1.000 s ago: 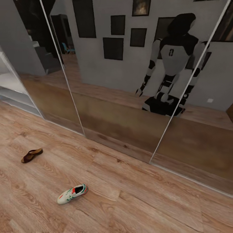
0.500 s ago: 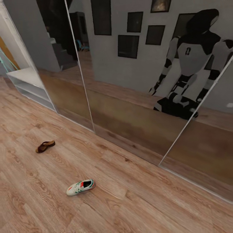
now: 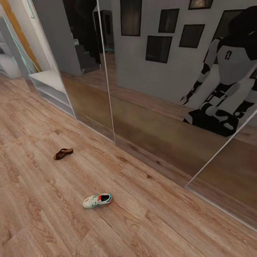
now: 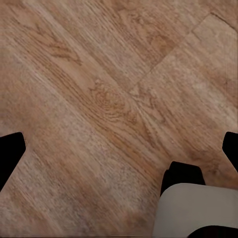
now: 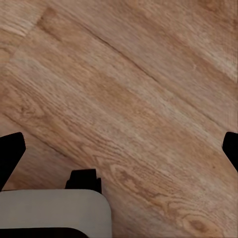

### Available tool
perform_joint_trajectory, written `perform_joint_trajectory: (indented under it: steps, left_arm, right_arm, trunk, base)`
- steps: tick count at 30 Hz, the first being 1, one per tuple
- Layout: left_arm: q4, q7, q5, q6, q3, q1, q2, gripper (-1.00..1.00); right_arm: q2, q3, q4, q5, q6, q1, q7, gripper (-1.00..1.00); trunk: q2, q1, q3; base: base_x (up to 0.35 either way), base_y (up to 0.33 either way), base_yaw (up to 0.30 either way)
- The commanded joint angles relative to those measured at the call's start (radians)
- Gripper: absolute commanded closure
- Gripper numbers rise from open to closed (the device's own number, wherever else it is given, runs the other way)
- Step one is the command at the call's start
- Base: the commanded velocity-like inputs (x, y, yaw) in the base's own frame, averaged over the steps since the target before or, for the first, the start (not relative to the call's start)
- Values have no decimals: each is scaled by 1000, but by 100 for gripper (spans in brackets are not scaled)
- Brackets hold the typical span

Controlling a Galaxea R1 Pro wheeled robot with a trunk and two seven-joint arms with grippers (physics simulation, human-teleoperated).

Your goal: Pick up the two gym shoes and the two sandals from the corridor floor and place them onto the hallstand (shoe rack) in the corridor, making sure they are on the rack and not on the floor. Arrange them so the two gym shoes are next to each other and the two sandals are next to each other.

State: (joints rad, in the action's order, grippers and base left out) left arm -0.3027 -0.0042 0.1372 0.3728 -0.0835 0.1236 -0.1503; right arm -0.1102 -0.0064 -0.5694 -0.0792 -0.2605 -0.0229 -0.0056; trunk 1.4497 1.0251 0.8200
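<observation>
Floor [image 3: 150,221] of light wood planks took most of the head view, and it also lay under both wrist cameras. Mirror doors [image 3: 150,107] ran along the far side of it, and the robot's own reflection [image 3: 228,78] stood in them at the right. Beyond the doors, at the far left, the grey rack [image 3: 50,87] stood against the wall, with its bench top and two low shelves bare as far as could be seen. One shoe [image 3: 97,200] lay on the floor in the near part, white with green and red marks, on its sole. One sandal [image 3: 63,154] lay farther off, between the shoe and the rack, well apart from both. The second shoe and the second sandal were somewhere outside these views. The left gripper [image 4: 119,148] had its dark fingertips far apart at the two edges of its wrist view, with nothing between them, and the right gripper [image 5: 119,148] was spread in the same way over bare planks. In my judgement the work had not started, since nothing lay on the rack. The risk was probably in the approach: the shoe was small and low, so the base could push it away, or a hand coming down too steeply could hit the floor.
</observation>
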Motion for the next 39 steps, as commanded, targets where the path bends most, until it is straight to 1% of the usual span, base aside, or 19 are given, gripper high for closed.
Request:
perform_joint_trajectory:
  steps: [1,14,20,33,39]
  left_arm:
    - [1,0,7,3,1,1,0,-100]
    - [2,0,13,3,0,1,0,-100]
    - [2,0,7,3,0,1,0,-100]
    - [2,0,5,4,1,1,0,-100]
    - [2,0,13,4,0,1,0,-100]
  right_arm:
    - [0,2,0,-8,-3,0,-1,-100]
    - [0,3,0,-7,-3,0,-1,-100]
    - [0,2,0,-7,-2,0,-1,-100]
    - [0,3,0,-5,-2,0,0,-100]
    - [0,3,0,-5,-2,0,0,-100]
  trunk:
    - [0,0,2]
    - [0,0,14]
    - [0,0,20]
    - [0,0,32]
    - [0,0,38]
  base:
    - [0,0,237]
    - [0,0,237]
    - [0,0,237]
    - [0,0,237]
    - [3,8,237]
